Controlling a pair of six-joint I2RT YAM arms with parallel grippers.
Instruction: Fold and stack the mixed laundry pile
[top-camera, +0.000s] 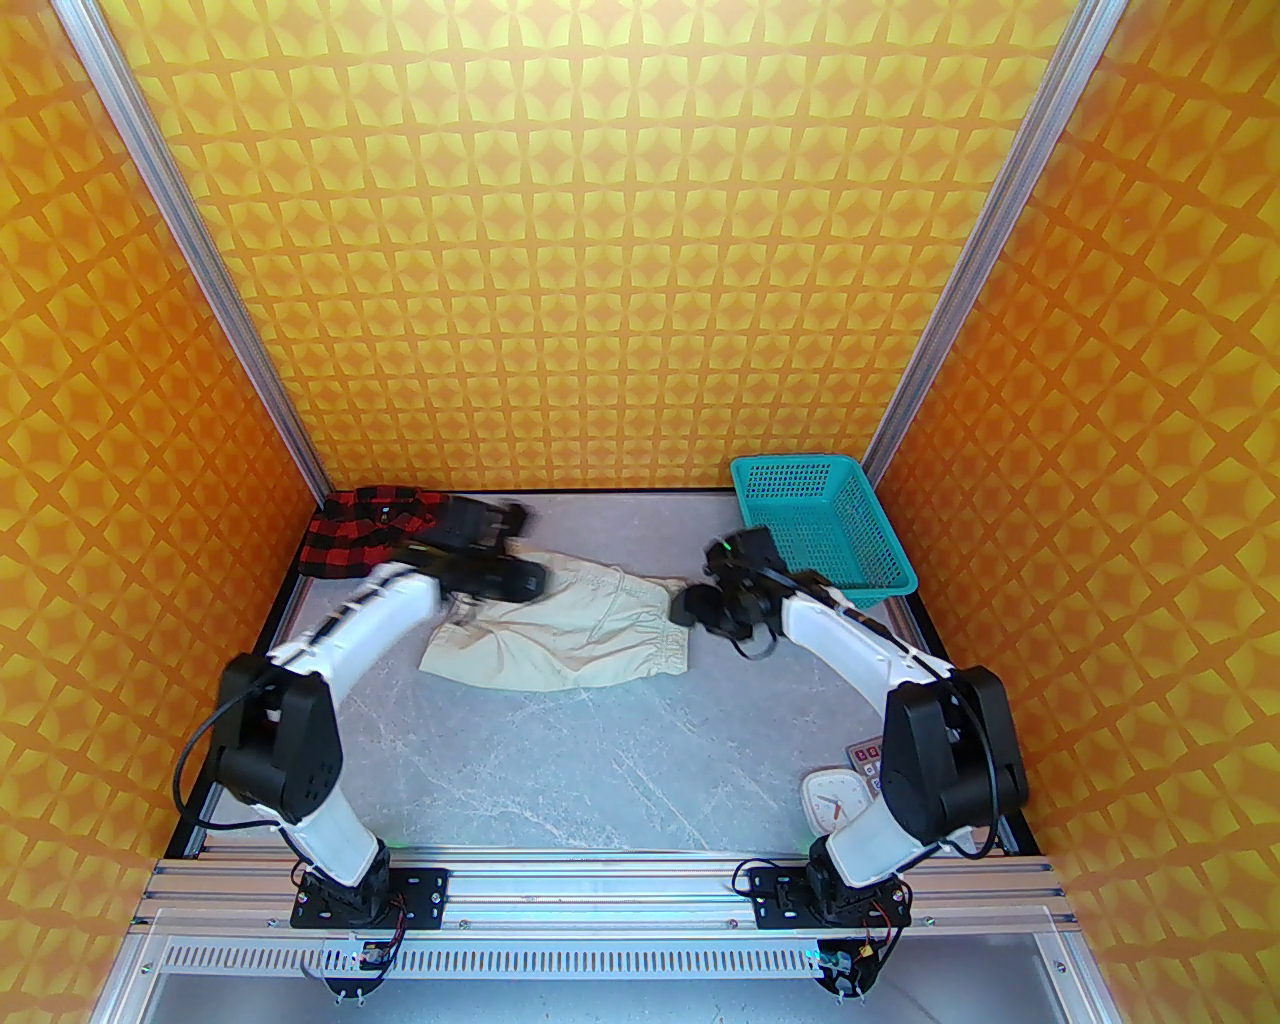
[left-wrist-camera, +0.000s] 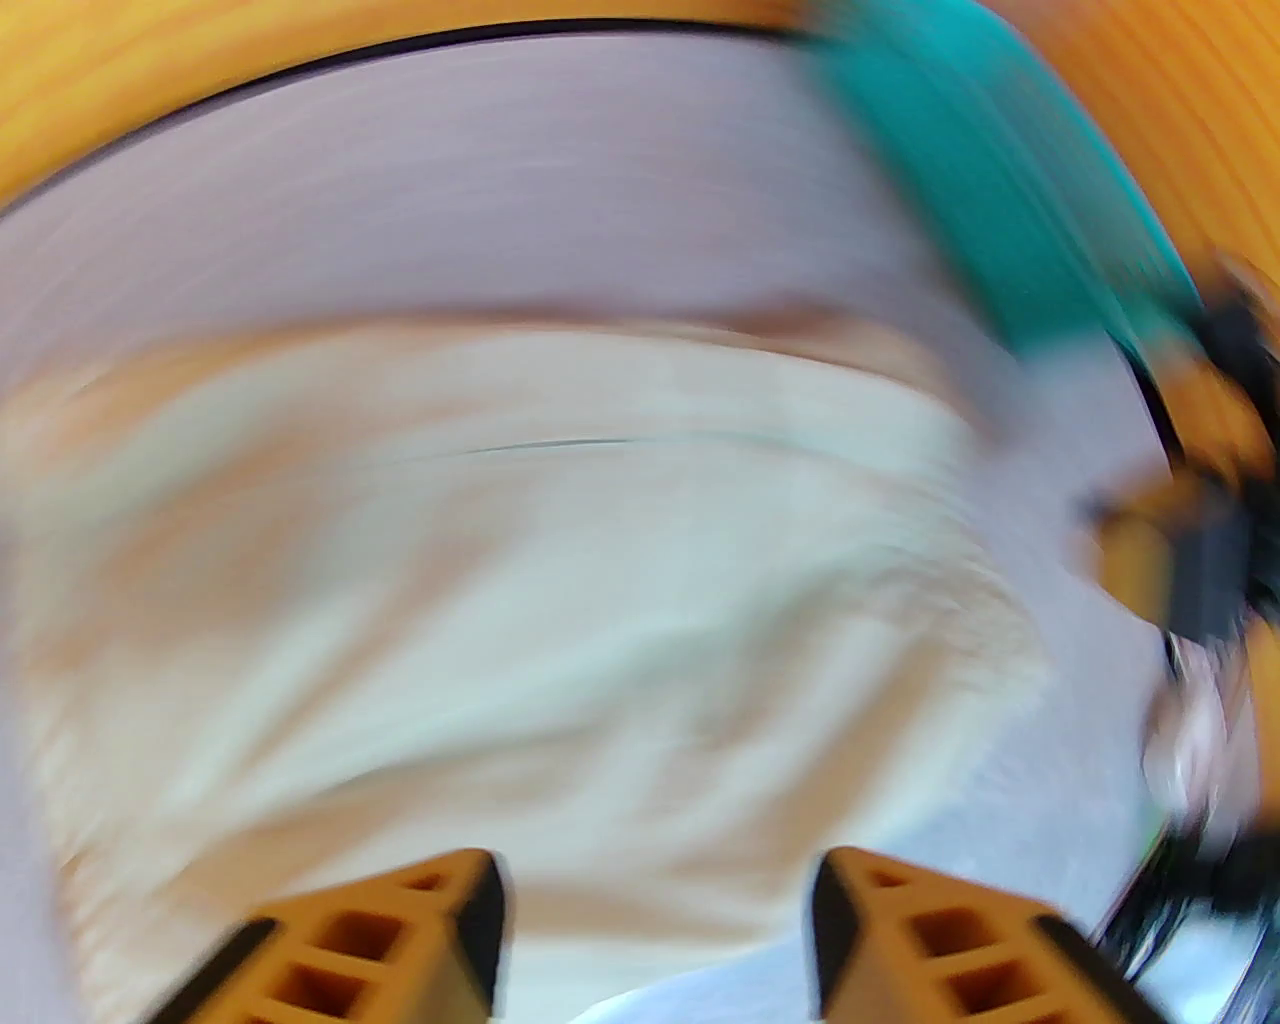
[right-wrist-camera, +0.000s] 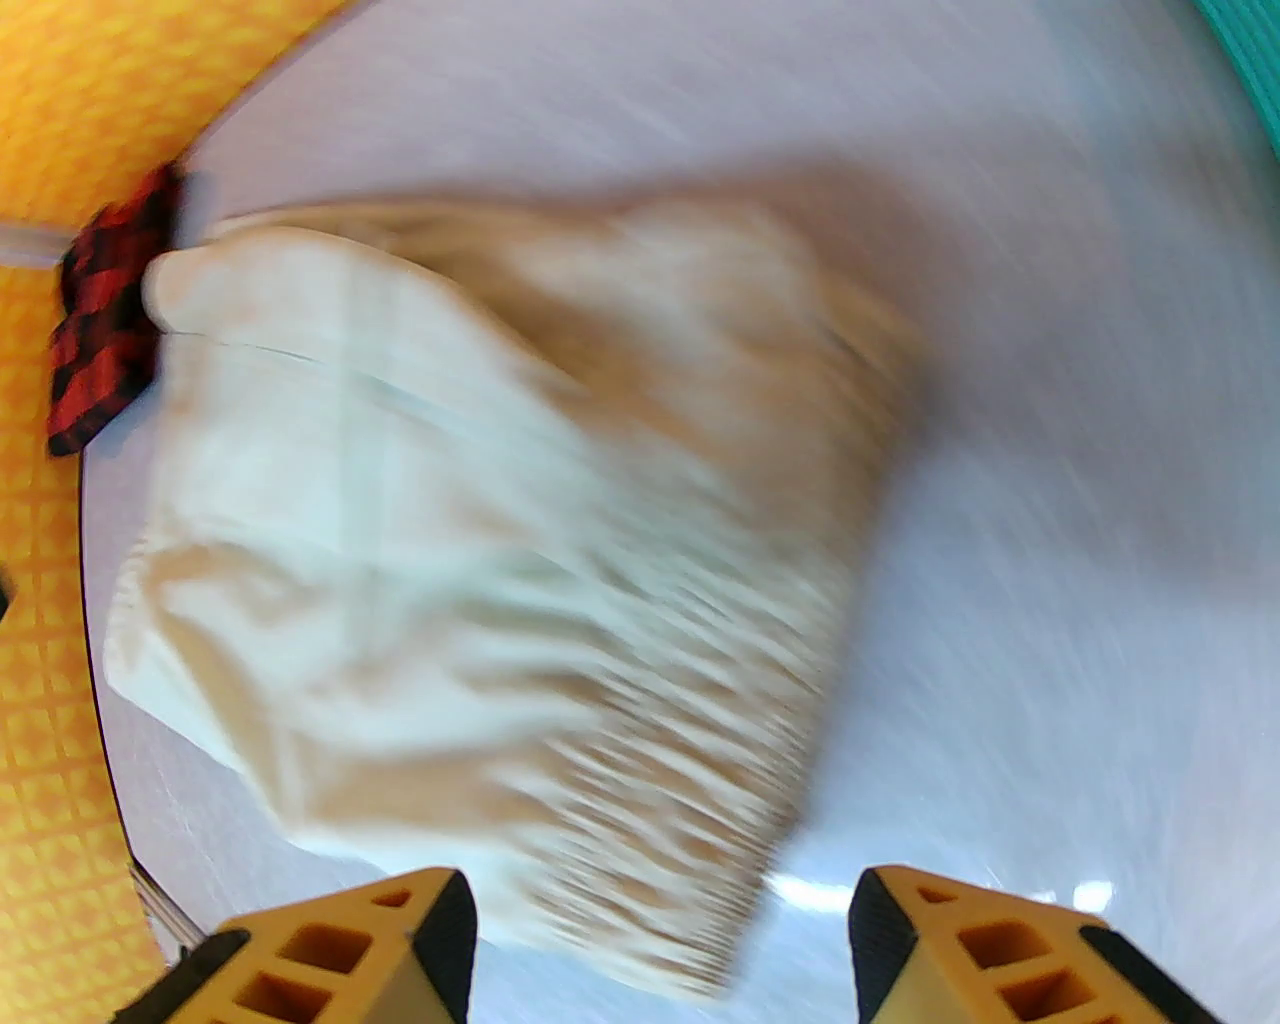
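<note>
- As the table (top-camera: 600, 760) is read from above as a dial, with 12 o'clock at the back wall, the red-and-black checked shirt (top-camera: 360, 535) lies folded in the 10 o'clock corner.
- Left gripper (left-wrist-camera: 655, 930): released, jaws apart with nothing between them, above the 9 o'clock end of the trousers; its own view is blurred.
- Cream trousers (top-camera: 570, 625): spread roughly flat just beyond the table's centre, gathered waistband at their 3 o'clock end. They touch the shirt.
- Right gripper (right-wrist-camera: 660, 940): released, jaws apart and empty, just beside the waistband at its 3 o'clock side.
- Teal mesh basket (top-camera: 825, 520): upright in the 2 o'clock corner, apart from the trousers.
- White clock (top-camera: 835, 800): flat at 4 o'clock, partly behind the right arm.
</note>
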